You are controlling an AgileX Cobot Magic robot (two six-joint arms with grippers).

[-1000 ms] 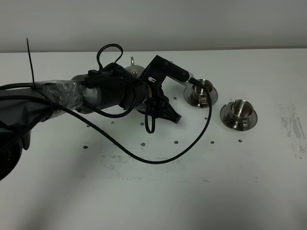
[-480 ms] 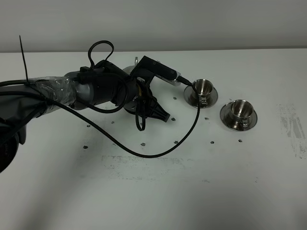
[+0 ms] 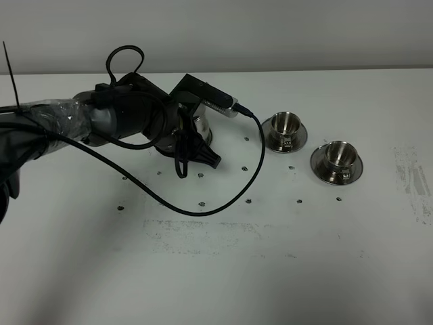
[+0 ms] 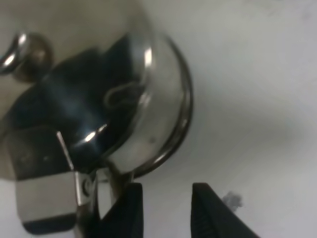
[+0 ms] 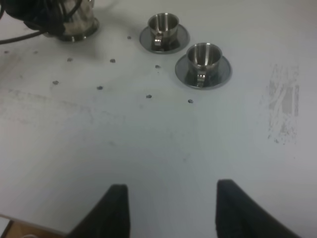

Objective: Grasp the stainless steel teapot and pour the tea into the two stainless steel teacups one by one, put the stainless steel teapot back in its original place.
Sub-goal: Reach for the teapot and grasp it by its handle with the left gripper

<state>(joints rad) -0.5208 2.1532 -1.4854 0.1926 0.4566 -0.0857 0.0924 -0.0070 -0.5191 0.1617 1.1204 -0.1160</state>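
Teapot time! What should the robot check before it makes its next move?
1. Is the teapot set down on its resting spot: cannot tell, it is mostly hidden under the arm.
2. Grip of the left end effector on the teapot handle: cannot tell; bare table shows between its fingertips.
3. Cups upright, the nearer teacup and the farther teacup: ok.
4. Teapot apart from both cups: ok.
5. Tea inside the cups: cannot tell.
6. Is the right end effector open and away from everything: ok.
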